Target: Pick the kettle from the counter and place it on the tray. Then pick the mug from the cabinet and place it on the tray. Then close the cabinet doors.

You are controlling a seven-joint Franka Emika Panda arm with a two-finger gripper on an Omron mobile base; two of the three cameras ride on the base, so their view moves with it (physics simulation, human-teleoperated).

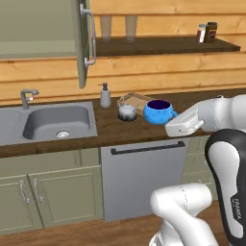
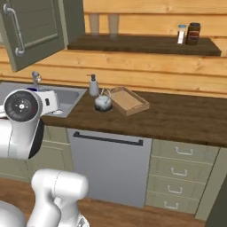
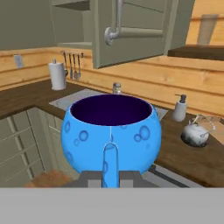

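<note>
Mug (image 3: 110, 131) is sitting in the gripper (image 3: 110, 177), jaws pinched tight on its blue handle, w/ the dark inside facing up; in the left base view the mug (image 1: 158, 111) is hanging at the end of the white arm (image 1: 211, 115), in front of the counter (image 1: 110, 127) edge & just right of the kettle (image 1: 127, 111). Whether it's over the tray (image 1: 139, 100) can't be told from that angle. Kettle is standing on the counter, touching or just beside the tray's near-left corner, not in it; the right base view is showing the kettle (image 2: 103, 103) left of the tray (image 2: 129, 101), soap pump (image 2: 93, 85) just behind it. Tray is lying at an angle on the counter (image 2: 177, 115), nothing in it. Sink (image 1: 57, 121) is sitting left of the kettle, w/ the tap (image 1: 26, 97) at its back-left. Cabinet (image 1: 38, 29) is hanging above the sink w/ a door (image 1: 85, 43) swung out, edge-on to the left cam, bar handle (image 1: 90, 38) facing right. From the right cam the door (image 2: 33, 31) is standing ajar top left. Hand view is also showing the door (image 3: 131, 30) open above the mug, kettle (image 3: 195, 133) & pump (image 3: 180, 109) to the right. Two glasses (image 1: 117, 29) & two jars (image 2: 188, 33) are resting on the wall shelf (image 2: 146, 44). Dishwasher (image 1: 144, 178) is sitting below the counter.
</note>
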